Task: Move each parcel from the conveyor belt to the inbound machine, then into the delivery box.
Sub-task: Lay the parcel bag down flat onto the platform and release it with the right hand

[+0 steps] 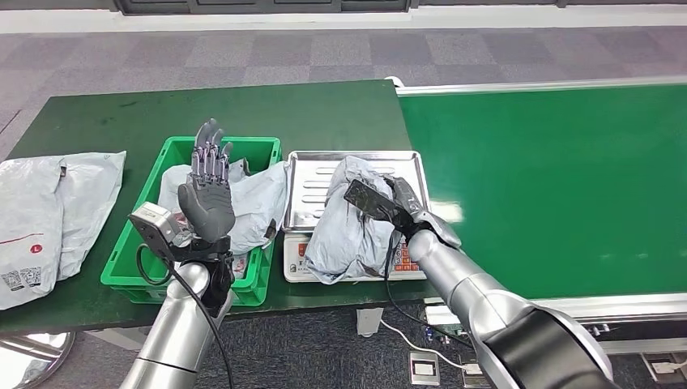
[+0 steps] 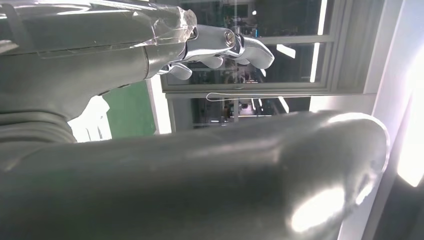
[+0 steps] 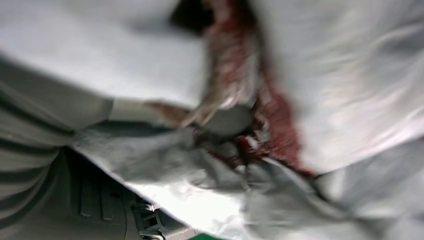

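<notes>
The right hand (image 1: 398, 204) was letting go of a grey parcel (image 1: 348, 223) that lay on the steel tray of the inbound machine (image 1: 304, 174), a weighing scale on the dark green counter (image 1: 267, 109). The left hand (image 1: 208, 188) was raised over the green delivery box (image 1: 138, 243), fingers apart and holding nothing. That box already held another grey parcel (image 1: 258, 198).

As I judged it, the step in hand was the weighing. To do it well, the bag should settle wholly on the tray, with no edge drooping over the display, before being lifted across into the box just beside it.

The right wrist view was badly blurred; only grey plastic folds and a reddish smear could be made out. The scale's readout was hidden under the parcel. The conveyor belt (image 1: 559, 178) showed bare green.
</notes>
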Controlling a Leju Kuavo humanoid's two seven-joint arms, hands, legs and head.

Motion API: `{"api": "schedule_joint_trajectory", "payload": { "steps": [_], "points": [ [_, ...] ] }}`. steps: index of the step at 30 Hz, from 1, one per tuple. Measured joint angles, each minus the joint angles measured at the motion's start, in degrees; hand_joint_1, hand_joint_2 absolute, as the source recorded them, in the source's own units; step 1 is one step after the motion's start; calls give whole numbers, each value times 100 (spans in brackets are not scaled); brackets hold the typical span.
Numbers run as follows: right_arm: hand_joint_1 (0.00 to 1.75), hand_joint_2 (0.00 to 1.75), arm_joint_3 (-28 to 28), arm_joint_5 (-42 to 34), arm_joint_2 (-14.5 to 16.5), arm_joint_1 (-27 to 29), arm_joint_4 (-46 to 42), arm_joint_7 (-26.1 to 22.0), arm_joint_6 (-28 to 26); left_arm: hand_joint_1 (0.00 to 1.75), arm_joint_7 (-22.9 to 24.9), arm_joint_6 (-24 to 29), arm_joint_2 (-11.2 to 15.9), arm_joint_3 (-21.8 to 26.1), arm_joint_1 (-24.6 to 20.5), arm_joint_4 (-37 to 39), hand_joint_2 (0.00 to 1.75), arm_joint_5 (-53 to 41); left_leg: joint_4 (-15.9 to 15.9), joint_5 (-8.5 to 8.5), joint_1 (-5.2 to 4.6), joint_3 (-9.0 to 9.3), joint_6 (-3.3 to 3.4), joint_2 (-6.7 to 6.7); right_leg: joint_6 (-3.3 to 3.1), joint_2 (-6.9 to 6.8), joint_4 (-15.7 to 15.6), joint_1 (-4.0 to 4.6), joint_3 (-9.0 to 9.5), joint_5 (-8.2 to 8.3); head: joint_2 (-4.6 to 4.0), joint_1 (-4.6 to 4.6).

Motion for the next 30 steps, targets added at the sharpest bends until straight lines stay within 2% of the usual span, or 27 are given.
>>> {"api": "schedule_joint_trajectory", "payload": {
  "steps": [4,7,11,17,24,30],
  "points": [
    [0,175,-158,-331,0,128,-73,-1216,-1412,0,-21,6,-1,0,-31,54,0,37,1,3,0,-14,0,0,0,-1,1,0,-15,6,0,-1],
    [0,175,-379,-533,-3,156,-192,-1767,-1910,0,-31,10,-1,0,-72,107,0,51,0,3,0,-18,0,0,-1,-2,2,0,-18,6,0,-1],
    [0,175,-527,-582,-8,223,-283,-1893,-1971,0,-51,10,-1,0,-94,164,0,51,1,3,0,-26,0,1,-1,-2,2,-1,-27,6,0,-1],
    [0,175,-922,-1298,-51,381,-907,-2759,-2346,0,-194,24,-1,0,-171,294,0,120,1,3,-1,-35,0,-1,0,-3,2,-1,-34,6,0,-1],
    [0,175,-1207,-1539,-259,586,-1979,-2687,-2005,0,-234,104,28,0,-173,346,0,160,1,3,-1,-37,0,-3,0,-6,2,-2,-34,7,0,0],
    [0,175,-1426,-1631,-512,943,-2703,-2684,-2054,0,-220,89,90,0,-10,240,0,130,1,2,-1,-38,1,-13,2,-8,0,-1,-33,4,0,-1]
  ]
}}
